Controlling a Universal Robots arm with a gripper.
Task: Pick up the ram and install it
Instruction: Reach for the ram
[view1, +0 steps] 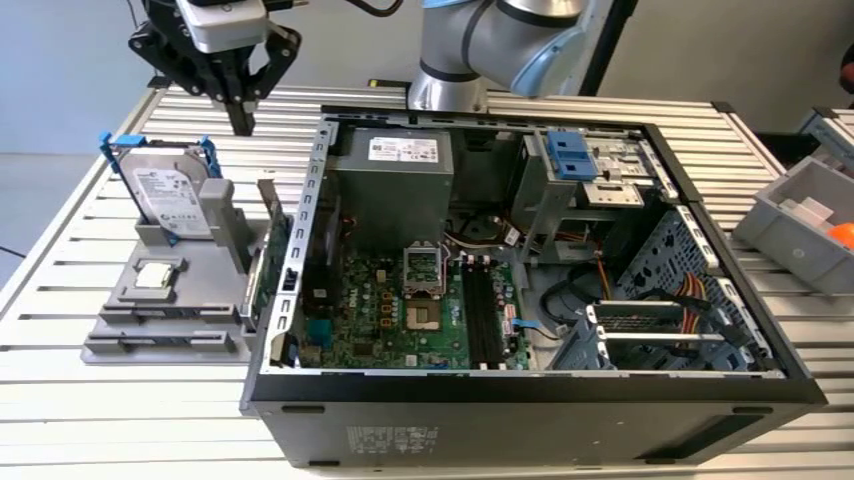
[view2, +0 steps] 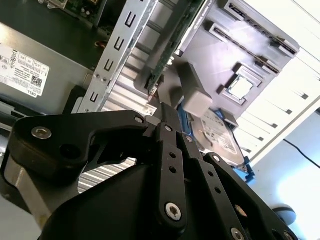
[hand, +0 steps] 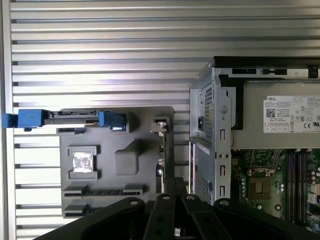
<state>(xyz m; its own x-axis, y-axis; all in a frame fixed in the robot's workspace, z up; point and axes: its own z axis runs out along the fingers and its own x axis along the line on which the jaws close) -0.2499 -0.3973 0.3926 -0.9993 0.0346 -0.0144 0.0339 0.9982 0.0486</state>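
Gripper (view1: 243, 122) hangs above slatted table (view1: 134, 420) by gray holder (view1: 214, 345), at exterior view's left of open computer case (view1: 534, 385) — fingertips pressed together. Holder carries hard drive (view1: 171, 195), chip (view1: 156, 275), upright green card (view1: 276, 260). Ram: place cannot be told — holder's long slots (hand: 102, 190) and motherboard slots (view1: 477, 310) both look dark.

The claw (view1: 242, 122) hangs pointing straight down, pinched fully closed.
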